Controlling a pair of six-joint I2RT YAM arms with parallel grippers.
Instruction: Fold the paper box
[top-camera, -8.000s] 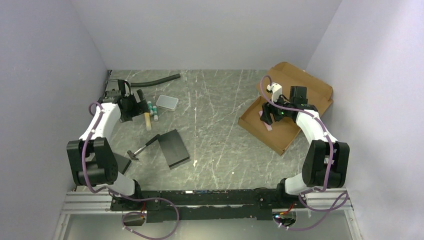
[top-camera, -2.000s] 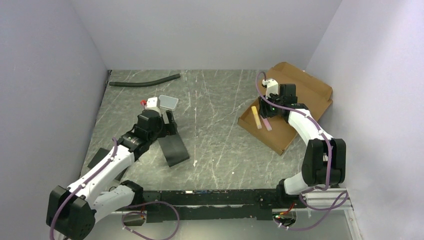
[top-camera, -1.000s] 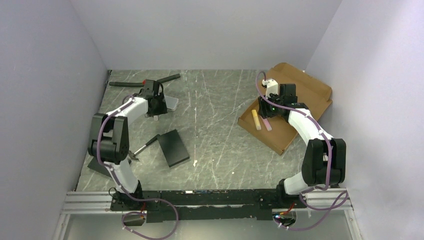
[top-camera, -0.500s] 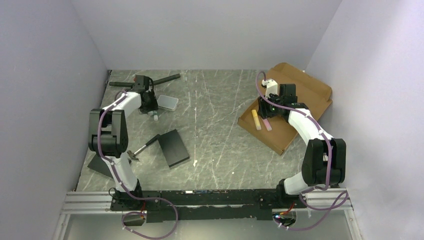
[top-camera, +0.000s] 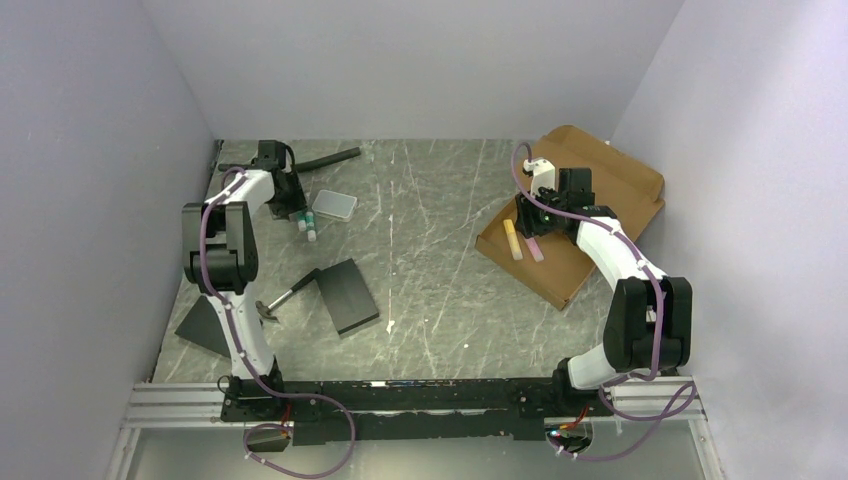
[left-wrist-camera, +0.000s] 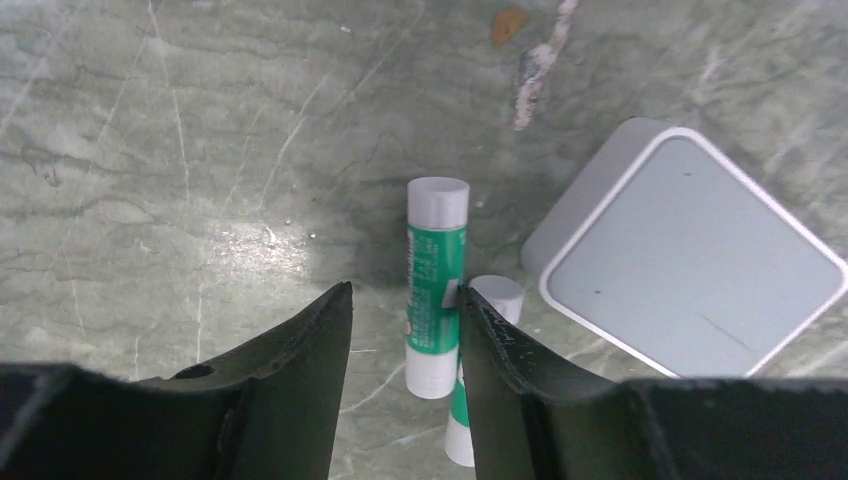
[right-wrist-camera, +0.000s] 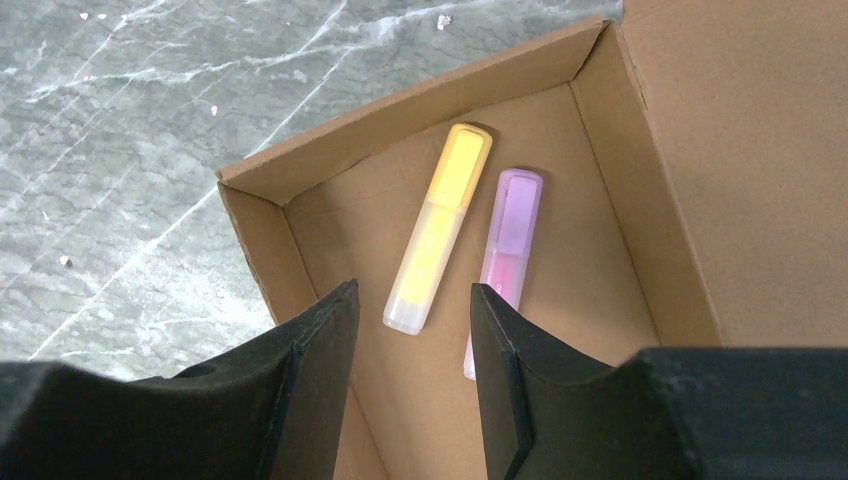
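Grey marble table (top-camera: 430, 290) is carrying everything. Brown cardboard paper box (top-camera: 600, 180) is sitting at 2 o'clock on it, tray open, lid flap lying back toward the right wall. Right gripper (right-wrist-camera: 410, 300) is hovering over the tray's 9 o'clock end, fingers spread, gripping nothing. Two black slabs are lying at 8 o'clock, one (top-camera: 347, 295) nearer centre, the other (top-camera: 205, 328) by the left wall. Black hose (top-camera: 325, 158) is lying at 11 o'clock. Left gripper (left-wrist-camera: 405, 310) is hanging at 10 o'clock, fingers spread above a green glue stick (left-wrist-camera: 434, 270). Second glue stick (left-wrist-camera: 497, 297) is lying just beside the first. Grey square case (left-wrist-camera: 690, 270) is sitting at their 3 o'clock. Yellow highlighter (right-wrist-camera: 440, 225) and pink highlighter (right-wrist-camera: 508, 250) are lying side by side inside the tray.
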